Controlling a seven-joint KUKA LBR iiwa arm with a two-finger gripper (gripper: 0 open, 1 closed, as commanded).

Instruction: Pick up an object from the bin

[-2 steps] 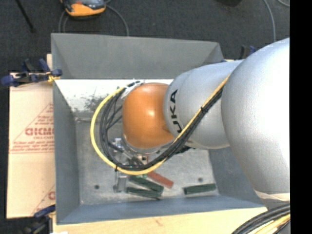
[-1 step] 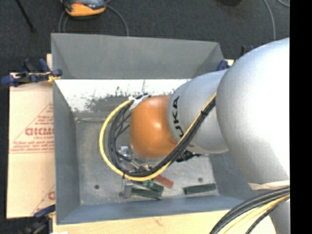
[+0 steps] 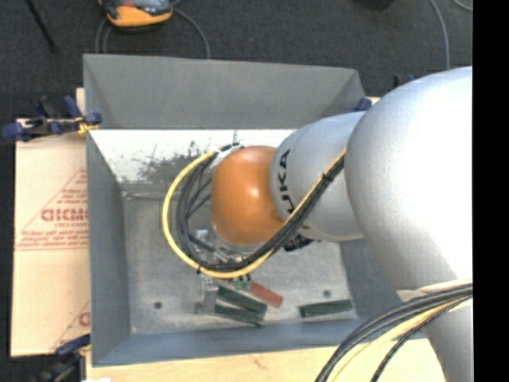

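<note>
Jaws sit low by the dark green pieces (image 3: 238,307) and red piece (image 3: 268,296) at the bin's (image 3: 105,237) near side; their opening I cannot tell; grasping and lifting seemingly remain.

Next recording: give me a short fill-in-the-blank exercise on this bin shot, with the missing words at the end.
1. The arm reaches into the bin from the view's ____ side.
2. The rounded cover on the arm's wrist is ____ in colour.
3. A single bar, lying apart to the right of the small heap below the wrist, is dark ____.

Missing words: right; orange; green.
</note>
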